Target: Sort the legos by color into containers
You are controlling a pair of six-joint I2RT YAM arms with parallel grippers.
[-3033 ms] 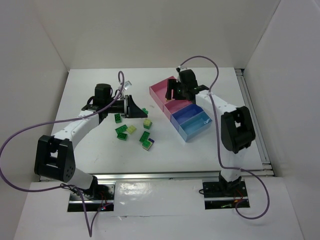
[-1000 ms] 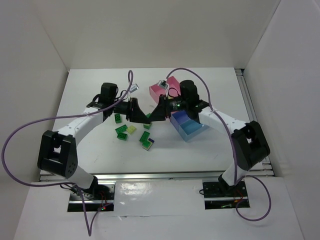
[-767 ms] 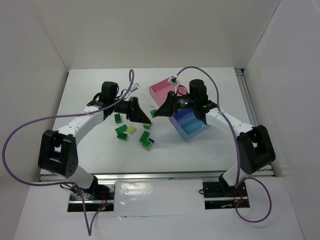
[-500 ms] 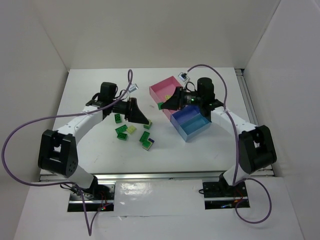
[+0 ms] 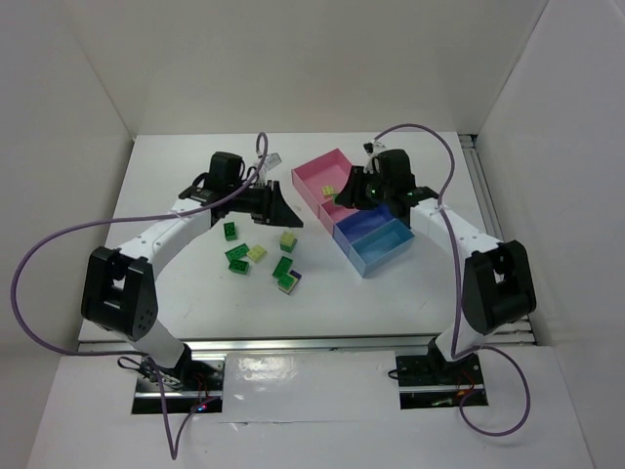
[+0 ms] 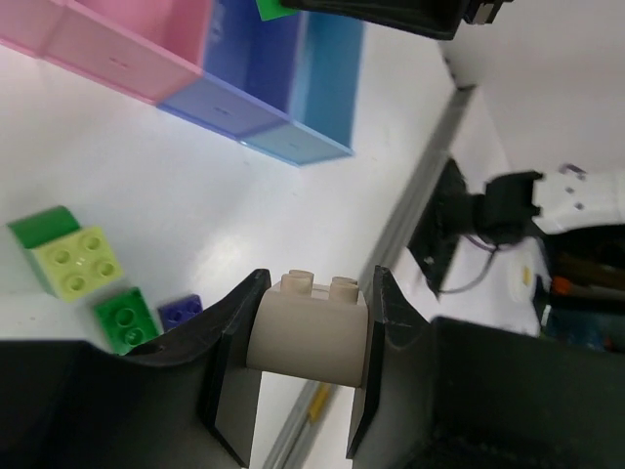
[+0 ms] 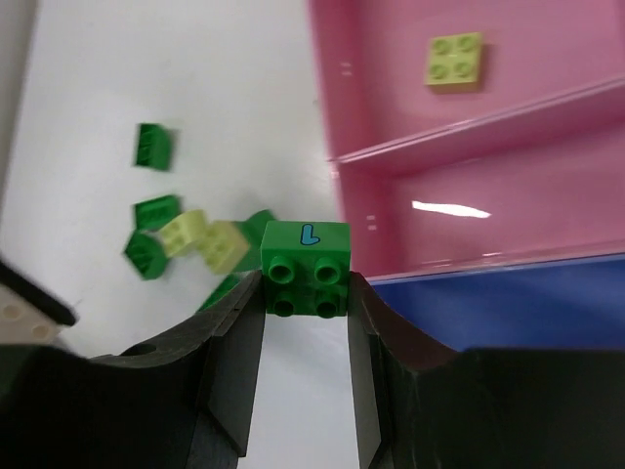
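Observation:
My right gripper point(image 7: 305, 286) is shut on a dark green lego point(image 7: 306, 266) with a blue mark, hanging over the near wall of the pink containers point(image 7: 469, 210). From above, that gripper point(image 5: 344, 197) hovers at the trays' left side. A pale yellow-green lego point(image 7: 453, 59) lies in the far pink tray point(image 5: 317, 172). My left gripper point(image 6: 314, 293) is shut on a cream lego point(image 6: 311, 332); in the top view it point(image 5: 289, 219) hangs above the loose legos point(image 5: 257, 253). The dark blue tray point(image 5: 366, 223) and the light blue tray point(image 5: 383, 249) show no bricks.
Loose green and yellow-green bricks point(image 5: 236, 258) lie mid-table, one with a small blue brick point(image 6: 181, 311) beside it. A metal rail point(image 5: 493, 234) runs along the table's right edge. White walls enclose the table.
My right gripper has closed on the green lego beside the pile and carried it right and back to the pink trays. My left gripper has shifted slightly right, still holding the cream lego.

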